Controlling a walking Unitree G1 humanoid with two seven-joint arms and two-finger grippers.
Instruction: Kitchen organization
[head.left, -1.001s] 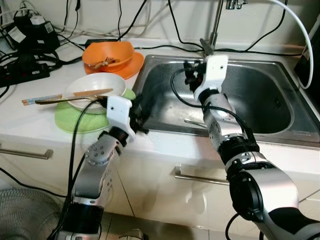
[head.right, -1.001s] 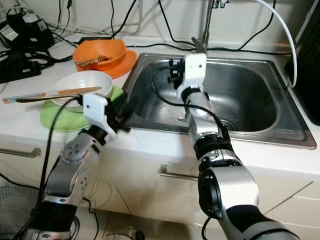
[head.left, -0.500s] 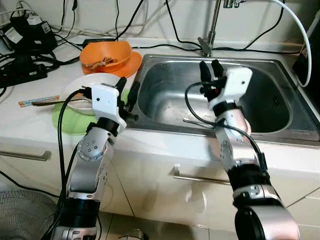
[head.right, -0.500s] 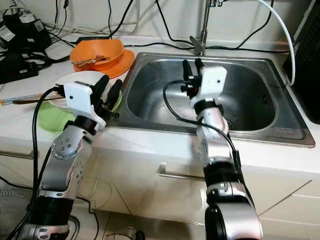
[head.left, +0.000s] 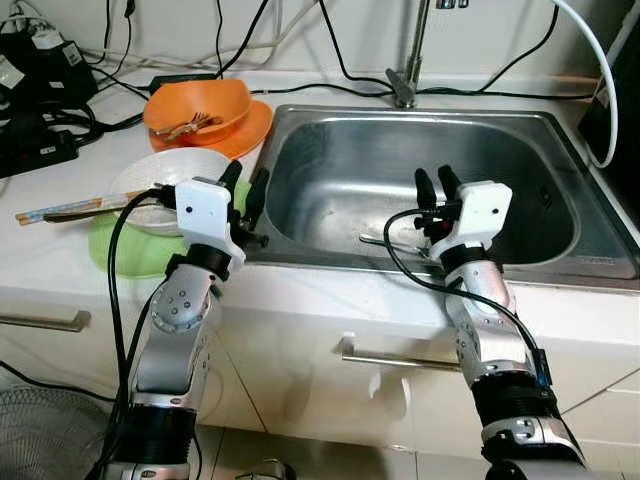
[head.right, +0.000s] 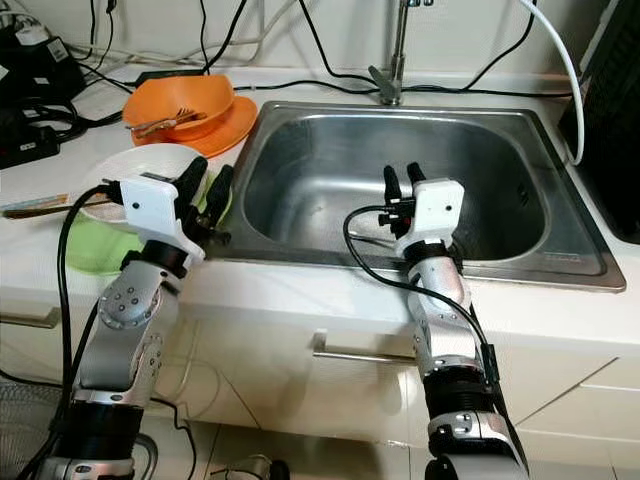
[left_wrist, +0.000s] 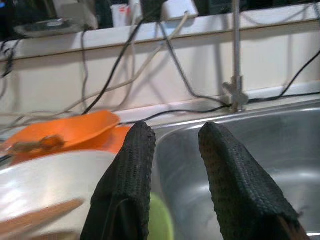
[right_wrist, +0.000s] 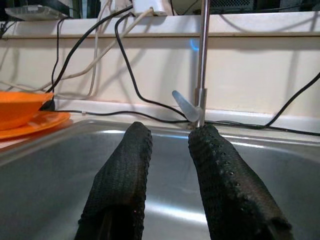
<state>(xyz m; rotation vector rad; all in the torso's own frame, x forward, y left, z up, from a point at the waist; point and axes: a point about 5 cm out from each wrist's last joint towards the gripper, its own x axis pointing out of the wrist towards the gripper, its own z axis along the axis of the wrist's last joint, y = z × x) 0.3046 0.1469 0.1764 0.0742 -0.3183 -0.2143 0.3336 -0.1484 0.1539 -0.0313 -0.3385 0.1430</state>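
Observation:
An orange bowl (head.left: 200, 105) holding a utensil rests on an orange plate (head.left: 255, 128) at the back of the white counter. Nearer stands a white bowl (head.left: 165, 178) on a green plate (head.left: 120, 248), with chopsticks (head.left: 60, 207) laid across its rim. A metal utensil (head.left: 385, 241) lies in the steel sink (head.left: 500, 130). My left gripper (head.left: 246, 176) is open and empty, raised over the sink's left rim beside the white bowl. Above the sink's front part, my right gripper (head.left: 432, 176) points toward the faucet (head.left: 405, 60), open and holding nothing.
Black power strips and tangled cables (head.left: 45, 75) crowd the back left of the counter. A dark appliance (head.left: 622, 100) stands at the right edge. Below the counter edge is a cabinet front with a metal handle (head.left: 400, 357).
My right gripper has drawn back from the sink's far side to its front part. The left gripper has risen and turned its fingers upward beside the white bowl. The camera has shifted slightly.

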